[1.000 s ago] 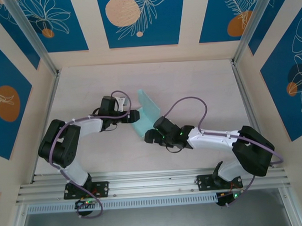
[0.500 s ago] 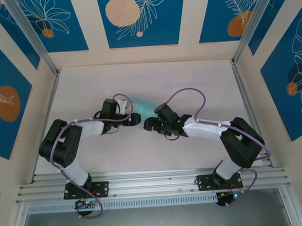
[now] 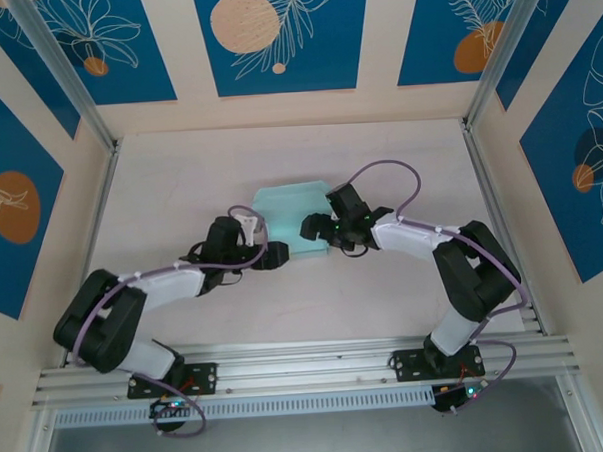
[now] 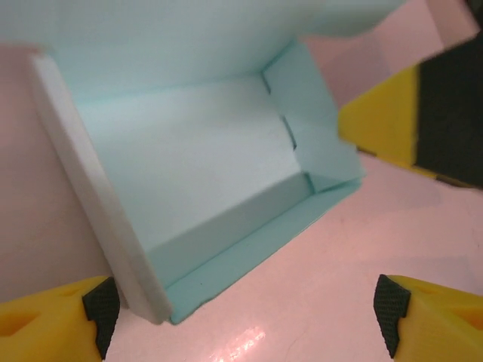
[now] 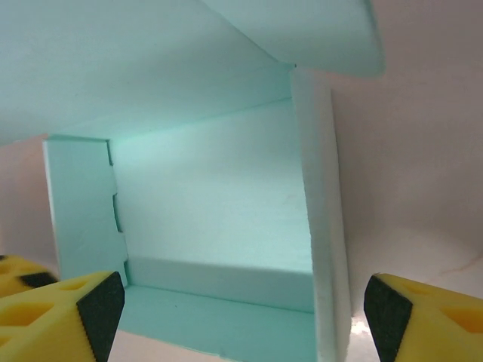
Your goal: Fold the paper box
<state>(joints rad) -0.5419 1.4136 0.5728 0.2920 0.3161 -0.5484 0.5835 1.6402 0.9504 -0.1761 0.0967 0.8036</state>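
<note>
The paper box (image 3: pixel 291 214) is pale mint-blue card, partly folded, lying on the table between both arms. In the left wrist view the paper box (image 4: pixel 196 151) shows its floor, raised side walls and a flat front lip. My left gripper (image 4: pixel 245 320) stands open just short of that lip, its left fingertip (image 4: pixel 98 305) beside the box's white corner edge. In the right wrist view the paper box (image 5: pixel 211 204) opens towards me, and my right gripper (image 5: pixel 243 313) is open with the box's lower flap between its fingertips. From above, the left gripper (image 3: pixel 275 255) sits at the box's near-left corner and the right gripper (image 3: pixel 315 228) at its right side.
The pale table (image 3: pixel 179 171) is ringed by cream walls with blue panels. Aluminium posts (image 3: pixel 70 81) stand at the back corners and a rail (image 3: pixel 308 366) runs along the near edge. The right gripper's yellow finger (image 4: pixel 423 105) shows at the box's right side in the left wrist view.
The box went from a raised sheet between the grippers to lying on the table. The right gripper moved away from the bases, the left one slightly towards them.
</note>
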